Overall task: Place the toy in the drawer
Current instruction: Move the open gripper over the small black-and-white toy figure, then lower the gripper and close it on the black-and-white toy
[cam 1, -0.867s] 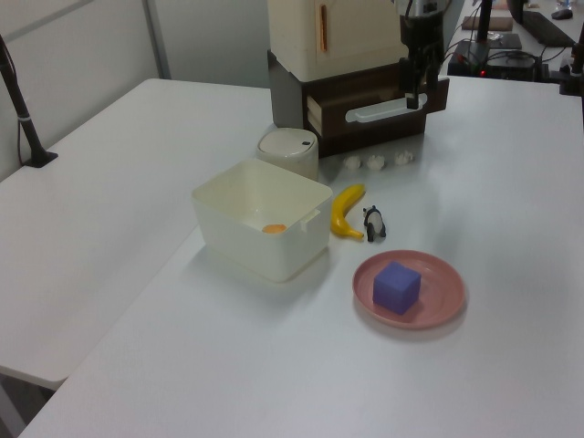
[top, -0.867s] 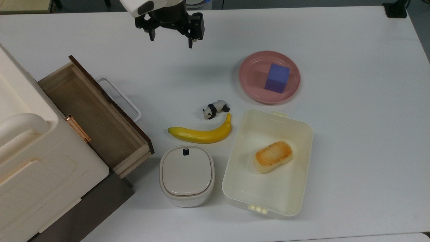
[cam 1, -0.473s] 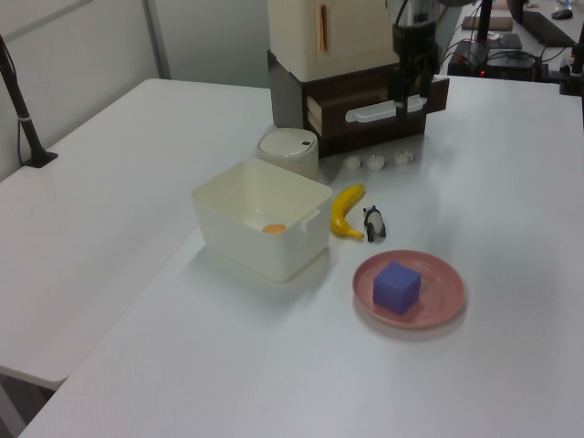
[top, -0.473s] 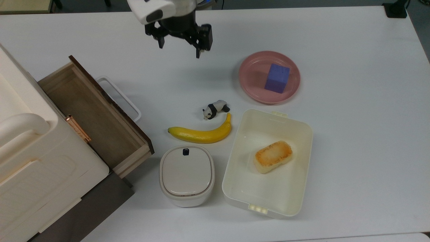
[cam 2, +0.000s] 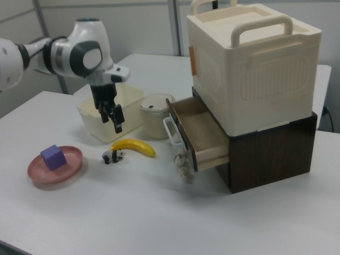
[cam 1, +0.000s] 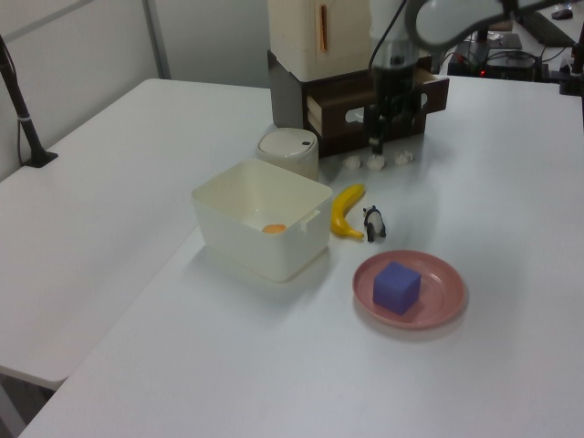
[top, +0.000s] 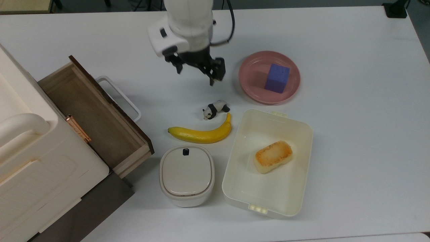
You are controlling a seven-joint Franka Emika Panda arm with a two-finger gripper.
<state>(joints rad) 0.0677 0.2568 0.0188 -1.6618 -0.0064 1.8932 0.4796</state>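
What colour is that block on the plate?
The block is blue-purple, on a pink plate; the top view shows it best.

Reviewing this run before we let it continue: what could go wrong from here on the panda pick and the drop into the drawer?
1. The toy lies right beside the banana tip; the open gripper, descending, could likely nudge the banana or tip the toy.
2. The toy is tiny, so a slightly off-centre close may pinch it sideways and drop it.
3. The drawer has a raised dark front panel and white handle facing the toy; a low carry could clip them.
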